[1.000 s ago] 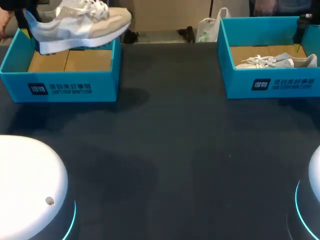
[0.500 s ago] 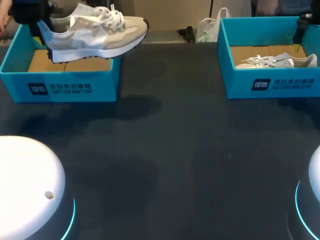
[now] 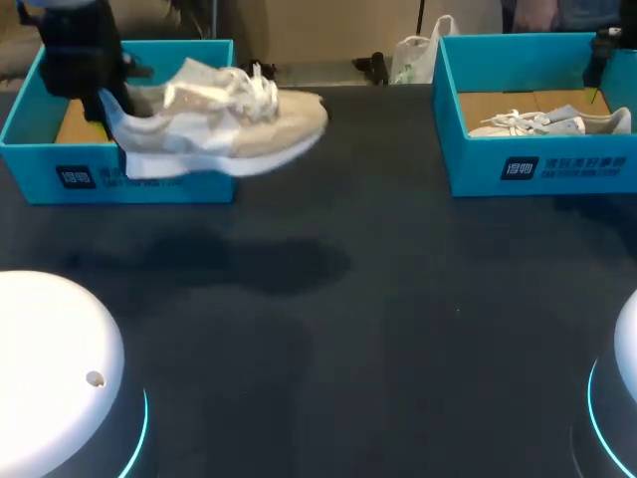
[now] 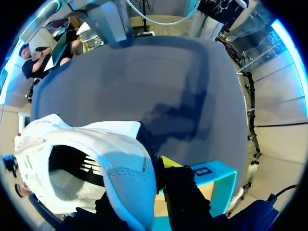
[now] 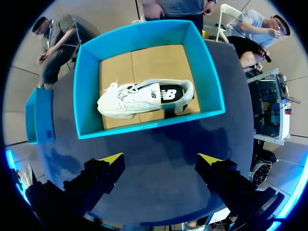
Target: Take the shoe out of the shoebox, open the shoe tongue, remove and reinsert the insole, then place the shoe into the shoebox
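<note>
Presumably because the insole work needs open room, the left end effector [image 4: 147,179] clamped the shoe [image 3: 219,124] by its heel, aloft over the counter [image 3: 398,319] just clear of its shoebox [image 3: 119,179]; the right end effector [image 5: 160,160] hung wide open above the other shoebox [image 5: 144,126].

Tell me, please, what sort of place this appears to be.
Probably a robotics lab bench: a dark table, the left gripper holding a beige sneaker in the air near the left shoebox, and a white sneaker lying in the right shoebox.
</note>
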